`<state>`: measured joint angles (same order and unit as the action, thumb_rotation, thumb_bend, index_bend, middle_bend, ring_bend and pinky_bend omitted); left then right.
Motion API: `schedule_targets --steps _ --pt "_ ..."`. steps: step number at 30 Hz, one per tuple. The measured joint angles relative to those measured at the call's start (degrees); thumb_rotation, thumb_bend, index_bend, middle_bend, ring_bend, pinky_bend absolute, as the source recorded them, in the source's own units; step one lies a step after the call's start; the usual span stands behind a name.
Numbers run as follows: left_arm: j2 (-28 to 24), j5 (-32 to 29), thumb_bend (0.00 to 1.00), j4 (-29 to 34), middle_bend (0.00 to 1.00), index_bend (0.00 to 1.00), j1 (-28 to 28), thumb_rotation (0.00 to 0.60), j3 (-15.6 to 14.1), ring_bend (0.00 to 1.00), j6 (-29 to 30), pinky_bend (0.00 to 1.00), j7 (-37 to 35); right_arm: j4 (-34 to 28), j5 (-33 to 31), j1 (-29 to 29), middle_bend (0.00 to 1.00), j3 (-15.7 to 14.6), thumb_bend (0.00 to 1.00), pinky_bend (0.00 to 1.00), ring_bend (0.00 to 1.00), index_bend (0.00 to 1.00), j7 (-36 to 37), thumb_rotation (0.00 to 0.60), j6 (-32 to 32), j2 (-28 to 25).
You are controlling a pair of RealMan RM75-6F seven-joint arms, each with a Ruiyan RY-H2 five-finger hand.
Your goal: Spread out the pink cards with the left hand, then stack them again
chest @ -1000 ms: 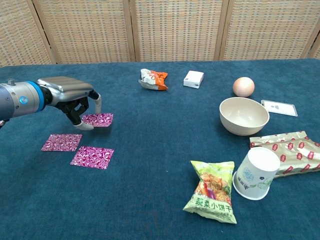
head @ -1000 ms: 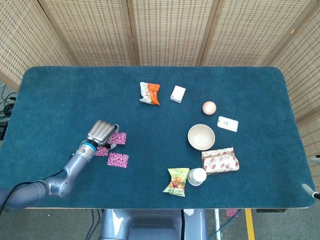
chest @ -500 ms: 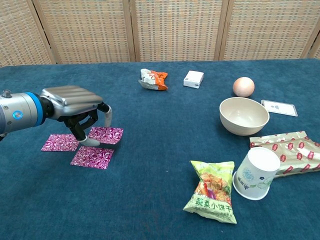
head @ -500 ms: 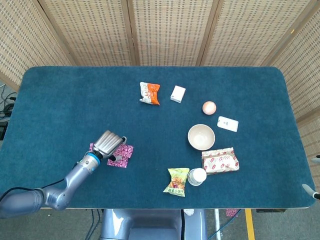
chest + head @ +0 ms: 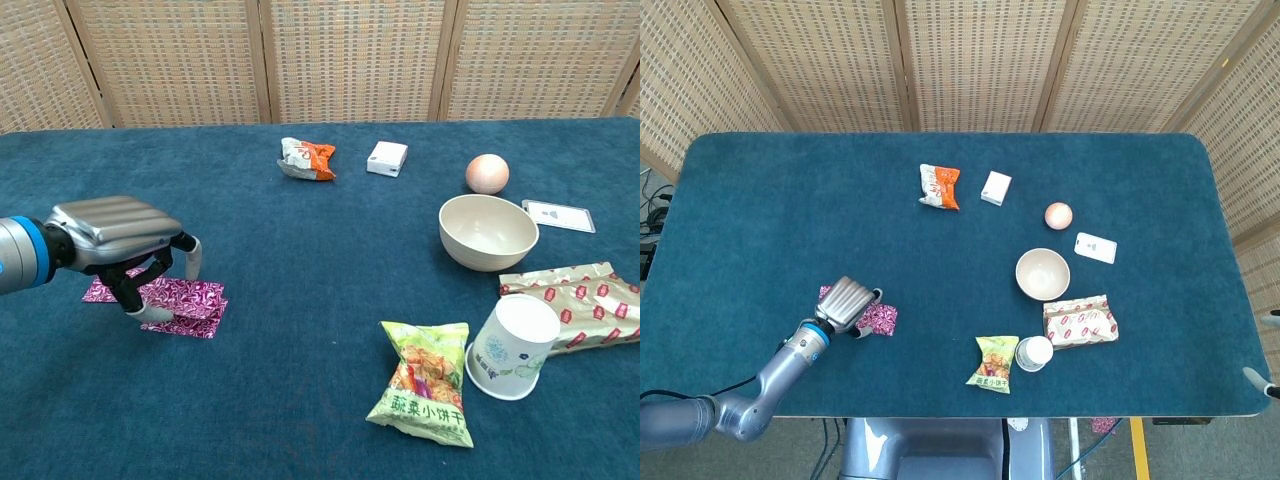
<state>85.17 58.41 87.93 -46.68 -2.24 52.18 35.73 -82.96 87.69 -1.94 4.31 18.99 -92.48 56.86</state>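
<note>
Blue cloth covers the table. At its left, the left hand (image 5: 120,235) has slid one card onto another, fingers curled down pressing the cards (image 5: 185,300), now overlapped rather than apart. Restacking looks half done; a third peeks out behind. Right hand unseen.

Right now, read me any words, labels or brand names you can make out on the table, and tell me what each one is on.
"蔬菜小饼干": green snack bag, on its lower front.
Paper cup: a blue-green printed mark, too small to read.
Red-and-tan patterned packet: repeated red logos, blurred.
Orange snack packet: print unreadable.
White card: a small grey sign, unreadable.
White box and pink cards: no text visible.
</note>
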Motion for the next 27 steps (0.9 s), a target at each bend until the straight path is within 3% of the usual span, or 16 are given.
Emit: schedule_targets --steps 27 --pt "1.3 -0.6 0.22 -0.2 0.76 0.4 0.7 0.484 0.1 0.76 0.5 0.7 3.0 0.7 -0.3 -0.4 0.3 0.1 0.15 0.08 0.14 0.32 0.6 0.6 -0.4 0.3"
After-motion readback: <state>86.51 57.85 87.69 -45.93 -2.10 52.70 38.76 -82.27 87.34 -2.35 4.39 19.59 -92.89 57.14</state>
